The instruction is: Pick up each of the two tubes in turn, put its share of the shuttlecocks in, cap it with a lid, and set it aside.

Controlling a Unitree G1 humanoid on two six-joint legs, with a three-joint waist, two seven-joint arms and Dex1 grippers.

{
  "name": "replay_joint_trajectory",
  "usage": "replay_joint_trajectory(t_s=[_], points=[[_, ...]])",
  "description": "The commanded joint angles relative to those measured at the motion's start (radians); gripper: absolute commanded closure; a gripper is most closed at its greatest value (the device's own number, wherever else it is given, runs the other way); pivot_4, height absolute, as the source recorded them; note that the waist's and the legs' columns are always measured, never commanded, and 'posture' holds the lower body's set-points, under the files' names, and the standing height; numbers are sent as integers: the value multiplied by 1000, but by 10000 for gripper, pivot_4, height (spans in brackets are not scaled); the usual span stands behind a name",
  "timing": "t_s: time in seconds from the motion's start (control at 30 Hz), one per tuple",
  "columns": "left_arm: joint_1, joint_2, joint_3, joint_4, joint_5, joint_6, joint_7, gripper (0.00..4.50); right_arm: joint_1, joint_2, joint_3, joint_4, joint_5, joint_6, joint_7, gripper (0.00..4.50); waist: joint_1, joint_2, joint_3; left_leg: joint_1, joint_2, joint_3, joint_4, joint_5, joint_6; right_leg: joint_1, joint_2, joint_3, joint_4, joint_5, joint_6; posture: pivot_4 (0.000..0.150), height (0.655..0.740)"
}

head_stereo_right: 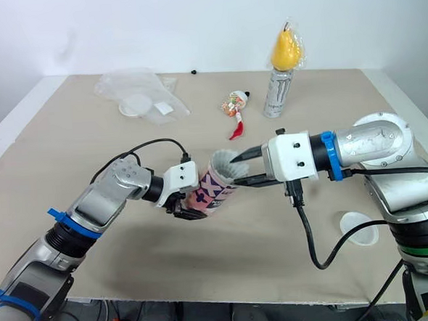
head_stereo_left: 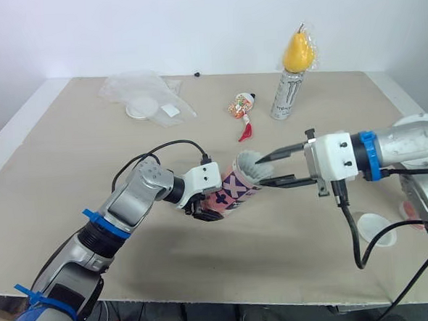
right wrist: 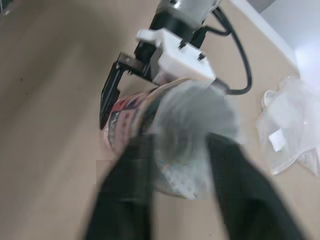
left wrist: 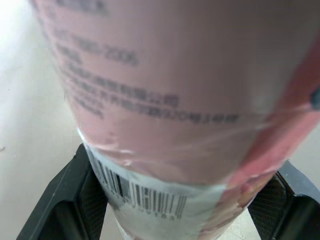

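Midway, the left gripper [head_stereo_left: 201, 207] clamped the tube [head_stereo_left: 232, 190] while the right gripper [head_stereo_left: 260, 172], fingers apart, straddled a shuttlecock [head_stereo_left: 250, 158] at its mouth; a lid [head_stereo_left: 374, 229] lay unused.

I read the tube [head_stereo_left: 229, 191] as printed card under a glossy film, with glare streaks across the label. On the left gripper [left wrist: 160, 210] the pads [left wrist: 94, 195] look matt black and ribbed, rubber or plastic. Matt beige table [head_stereo_left: 69, 162], faintly speckled. Shiny metal can [head_stereo_left: 285, 92]. Thin, clear, crinkled plastic bag [head_stereo_left: 146, 98] — smooth translucent plastic lid [head_stereo_left: 374, 229].
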Motion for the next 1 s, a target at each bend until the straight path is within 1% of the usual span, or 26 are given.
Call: replay_joint_trajectory(t_s=[0.03,0.07,0.1,0.2,0.37,0.43,0.53,0.6,0.63,0.67,0.73,0.77,0.9,0.93,0.97,1.0], points=[[4,5,7,-8,3,8,4,12336,-30,-29,-85,-58,172,181,-8,5855,0,0,0,0,0,0,0,0,0,0,0,0,0,0,0,1500,7400],[4,6,6,-7,3,7,3,12336,-36,-35,-108,-66,227,250,-23,1593,0,0,0,0,0,0,0,0,0,0,0,0,0,0,0,1500,7400],[1,5,5,-2,3,5,1,12336,-44,-48,-140,-69,306,352,-47,620,0,0,0,0,0,0,0,0,0,0,0,0,0,0,0,1500,7400],[-8,2,3,17,7,-5,-2,12336,-47,-94,-197,-52,402,515,-81,620,0,0,0,-1,0,-1,0,0,0,0,0,0,0,0,0,1500,7400],[-17,0,0,27,7,-12,-11,12336,-37,-116,-232,-71,471,624,-124,620,0,0,0,0,0,0,0,0,0,0,0,0,0,0,-2,1500,7400],[-24,0,-3,37,11,-22,-16,12336,-28,-113,-232,-82,471,632,-142,620,0,0,0,0,0,0,0,0,0,0,0,0,0,0,-2,1500,7400],[-34,1,-9,47,15,-33,-30,12336,-31,-119,-187,-98,431,627,-153,620,0,0,0,0,0,0,0,0,0,0,0,0,0,0,-1,1500,7400],[-42,4,-20,47,18,-37,-49,12336,-76,-106,-126,-88,379,610,-160,5587,-1,0,0,0,0,0,0,0,0,-1,0,0,0,0,-1,1500,7400],[-45,5,-24,46,19,-37,-57,12336,-96,-100,-104,-82,360,605,-163,7194,-1,0,0,0,0,0,0,0,0,-1,0,0,0,0,-1,1500,7400],[-50,4,-27,48,19,-39,-65,12336,-120,-100,-75,-76,338,591,-145,10262,-1,0,0,0,0,1,0,0,0,-2,0,0,0,0,-1,1500,7400],[-56,0,-27,53,20,-40,-73,12336,-156,-98,-36,-66,307,574,-120,18859,-1,0,0,-1,1,1,0,0,0,-3,0,0,0,0,-2,1500,7400],[-62,-2,-26,57,20,-40,-80,12336,-186,-88,-14,-55,297,575,-112,24293,-1,0,0,-1,1,1,0,0,0,-3,0,0,0,0,-2,1500,7400],[-71,-1,-26,66,24,-43,-96,12336,-257,-72,63,-23,235,548,-61,42825,-1,0,0,-4,1,1,0,0,0,-5,0,0,0,0,-1,1500,7400],[-73,-1,-26,68,25,-44,-100,12336,-270,-69,84,-16,214,537,-46,44733,-1,0,0,-4,1,1,0,0,0,-6,0,-1,0,1,0,1500,7400],[-73,-1,-25,70,26,-45,-102,12336,-278,-66,97,-10,200,531,-37,44733,-1,0,0,-5,1,1,0,0,0,-6,0,-1,0,1,0,1500,7400],[-74,1,-27,70,26,-45,-108,12336,-294,-60,137,4,155,495,-13,44733,-1,0,0,-5,1,1,0,0,0,-6,0,-1,0,1,2,1500,7400]])
